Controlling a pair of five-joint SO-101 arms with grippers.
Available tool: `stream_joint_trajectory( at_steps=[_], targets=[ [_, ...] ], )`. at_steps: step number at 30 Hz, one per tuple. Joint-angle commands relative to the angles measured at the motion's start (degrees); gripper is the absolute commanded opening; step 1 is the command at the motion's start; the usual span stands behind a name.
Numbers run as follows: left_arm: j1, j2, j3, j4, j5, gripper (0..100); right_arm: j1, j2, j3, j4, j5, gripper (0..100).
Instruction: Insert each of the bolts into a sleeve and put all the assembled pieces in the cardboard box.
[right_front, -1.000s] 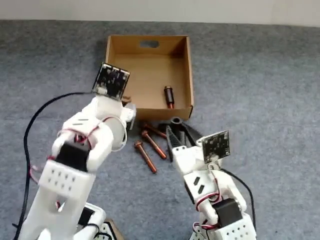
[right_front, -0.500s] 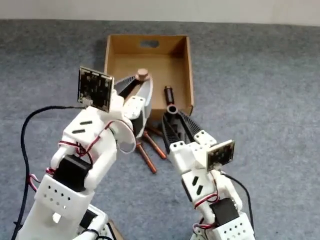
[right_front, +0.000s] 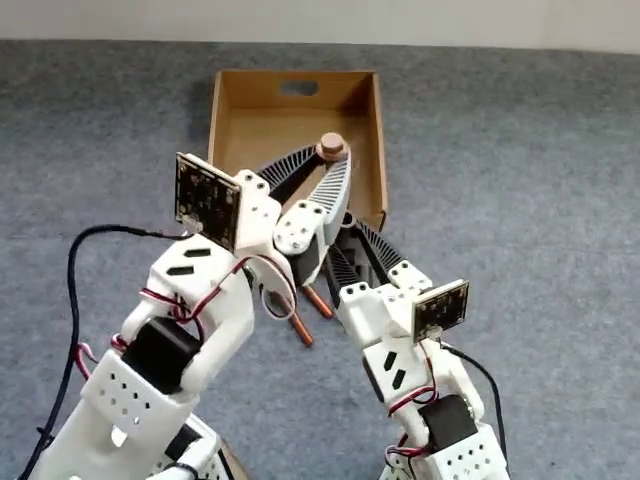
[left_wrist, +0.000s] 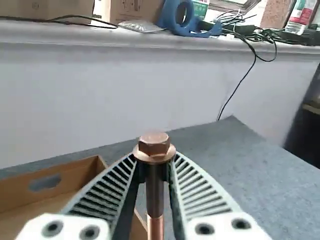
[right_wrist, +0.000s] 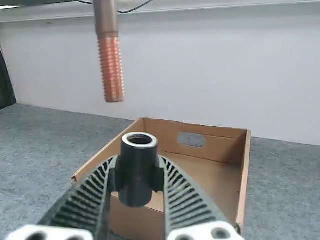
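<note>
Pointing thread-down, the bolt (left_wrist: 153, 150) stands vertical in the left arm's (right_front: 200, 300) clenched jaws, above and clear of the sleeve (right_wrist: 138, 167) — upright, bore up, grasped in the right arm's (right_front: 395, 350) jaws by the cardboard box's (right_front: 225, 110) front wall. Half a second ago the bolt hung farther left — the left arm now leans across, wrist raised.

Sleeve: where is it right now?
The sleeve stands upright in the right gripper, by the box's front wall, with the bolt hanging just above.
</note>
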Motion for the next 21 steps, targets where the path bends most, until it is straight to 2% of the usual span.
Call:
stream_joint_trajectory(
  at_steps=[1,21],
  targets=[
    [0.75,2.07,-1.63,-1.76,0.35,1,-0.4,-0.66,6.9,-1.45,-0.44,0.9],
    [1.01,5.23,-1.36,-1.14,0.44,1,-0.4,-0.66,6.9,-1.45,-0.44,0.9]
  ],
)
